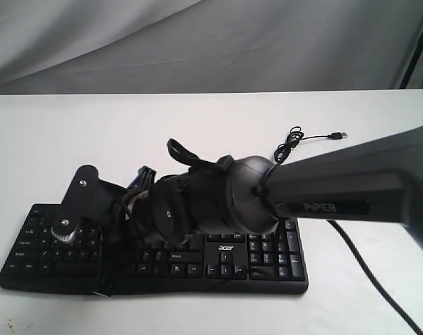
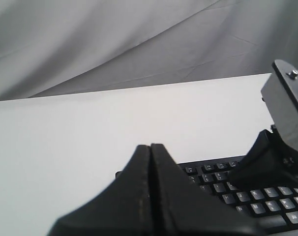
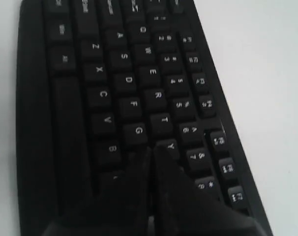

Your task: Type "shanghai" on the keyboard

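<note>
On the white table (image 1: 197, 118) your keyboard (image 1: 267, 259) lies flat, and over its letter rows the right gripper (image 3: 151, 150) is pinched closed, holding nothing, tip just past the G key (image 3: 139, 130), probably on the hidden H, so press straight down; the left gripper (image 2: 150, 147), likewise closed and empty, hangs aside.
</note>
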Motion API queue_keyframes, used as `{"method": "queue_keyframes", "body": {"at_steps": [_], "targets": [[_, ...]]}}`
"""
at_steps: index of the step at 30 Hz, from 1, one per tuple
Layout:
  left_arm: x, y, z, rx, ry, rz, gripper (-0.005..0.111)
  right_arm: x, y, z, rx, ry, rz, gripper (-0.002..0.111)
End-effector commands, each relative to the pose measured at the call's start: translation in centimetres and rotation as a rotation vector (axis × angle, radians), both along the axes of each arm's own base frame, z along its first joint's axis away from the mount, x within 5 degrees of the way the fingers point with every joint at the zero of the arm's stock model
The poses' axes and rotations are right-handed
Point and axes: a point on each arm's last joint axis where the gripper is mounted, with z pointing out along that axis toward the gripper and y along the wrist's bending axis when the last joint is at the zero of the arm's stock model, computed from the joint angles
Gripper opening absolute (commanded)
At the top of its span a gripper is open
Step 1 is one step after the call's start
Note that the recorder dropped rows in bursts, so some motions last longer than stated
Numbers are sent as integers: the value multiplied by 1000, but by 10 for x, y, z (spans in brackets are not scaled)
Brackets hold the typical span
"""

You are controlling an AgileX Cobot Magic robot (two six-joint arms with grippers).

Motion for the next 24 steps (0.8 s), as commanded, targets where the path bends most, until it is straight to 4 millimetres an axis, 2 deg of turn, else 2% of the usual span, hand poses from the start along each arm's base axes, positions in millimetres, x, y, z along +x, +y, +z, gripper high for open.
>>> {"method": "queue_keyframes", "body": {"at_steps": [1, 6, 24], "targets": [[0, 0, -1, -3, -4, -4, 0, -2, -4, -3, 13, -8, -21, 0], [0, 0, -1, -3, -4, -4, 0, -10, 2, -5, 18, -1, -10, 0], [0, 0, -1, -3, -4, -4, 0, -9, 2, -20, -1, 11, -18, 0]]}}
